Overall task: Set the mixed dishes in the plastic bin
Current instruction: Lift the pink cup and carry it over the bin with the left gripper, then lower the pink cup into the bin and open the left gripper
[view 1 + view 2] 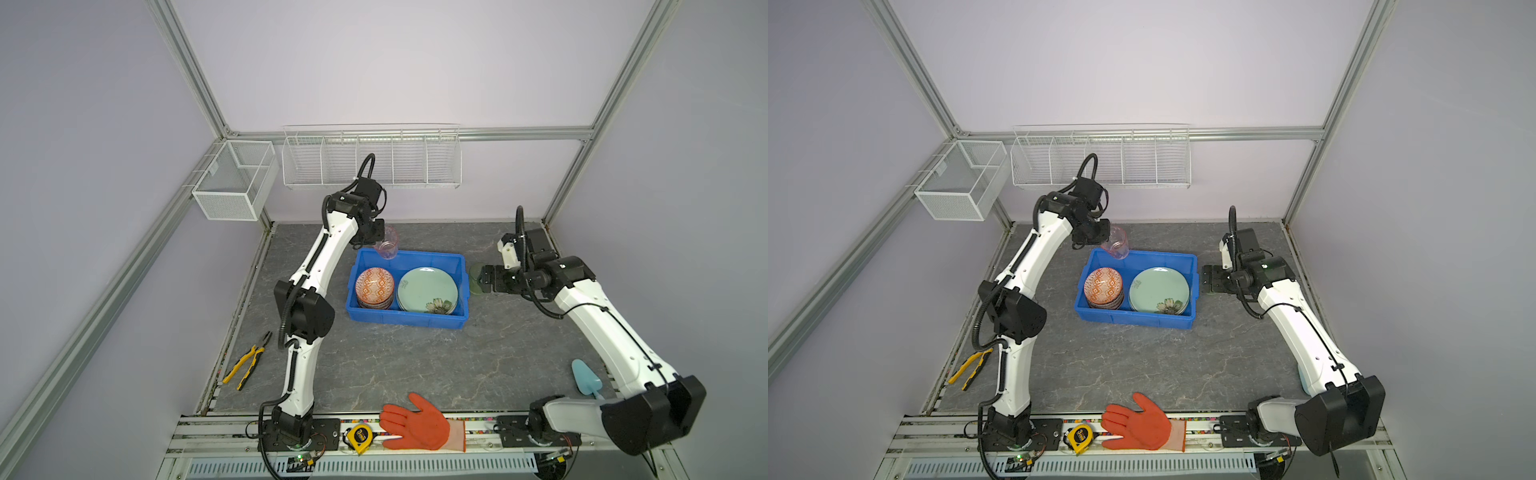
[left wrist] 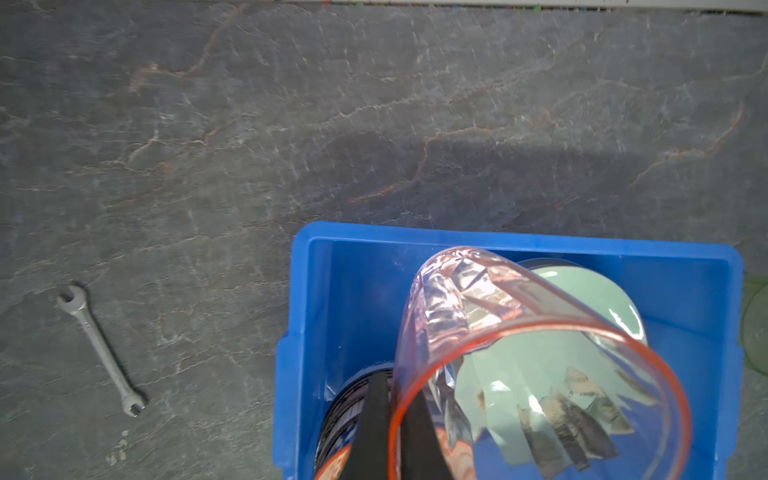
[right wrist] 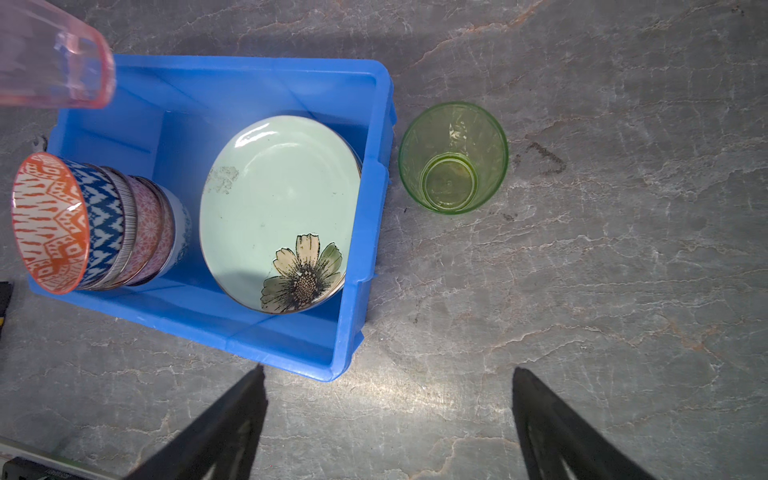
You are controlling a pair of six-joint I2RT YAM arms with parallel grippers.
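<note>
Pink cup [image 2: 536, 332], rim pinched in left gripper [image 2: 395, 419] over plastic bin [image 2: 301, 282]: thin hold may slip. Right gripper [image 3: 388, 374]: jaws apart, empty.

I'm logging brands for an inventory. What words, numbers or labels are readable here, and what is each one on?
No text here can be read with confidence.
Round label on the yellow tape measure: there is print, but it is too blurred to read.
Faded grey mark near the rim of the mint green flowered plate: not legible.
The pink translucent cup and the green translucent cup: no print visible.
</note>
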